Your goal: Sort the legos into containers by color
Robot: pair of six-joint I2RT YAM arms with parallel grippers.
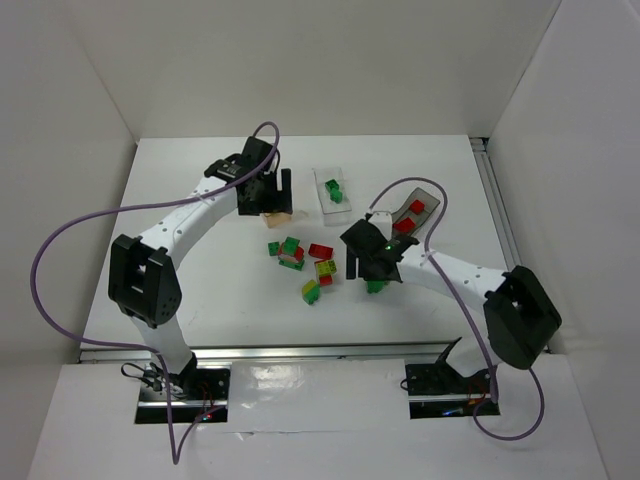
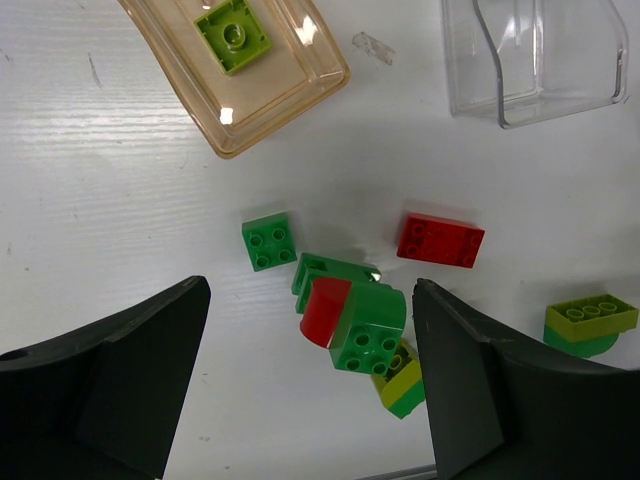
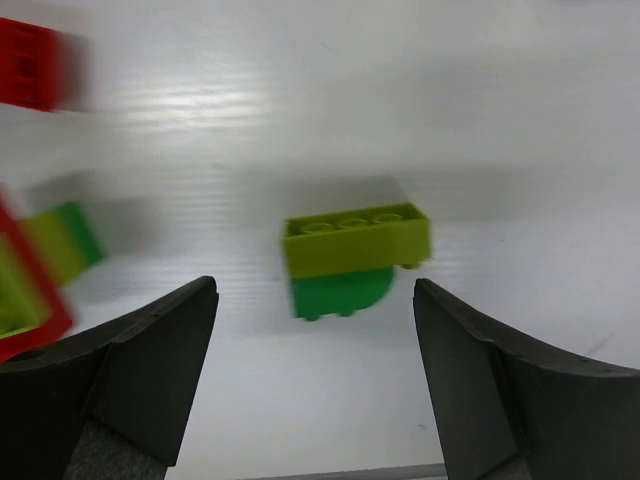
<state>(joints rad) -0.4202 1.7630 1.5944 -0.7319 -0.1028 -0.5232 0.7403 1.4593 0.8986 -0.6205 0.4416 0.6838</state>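
Bent forward, the left arm points its left gripper (image 2: 310, 300) down, jaws wide and empty, over red and green studded plastic bricks (image 2: 368, 325) near the orange-tan translucent plastic bin (image 2: 285, 75), while the right gripper (image 3: 314, 295), equally wide and empty, hangs above a yellow-green-on-green brick stack (image 3: 355, 245).

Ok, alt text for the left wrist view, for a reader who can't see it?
The left gripper, open, hovers over a tangle of green and red plastic bricks on a white table. Beyond sit a translucent orange-tan bin holding one yellow-green square brick and a clear plastic bin.
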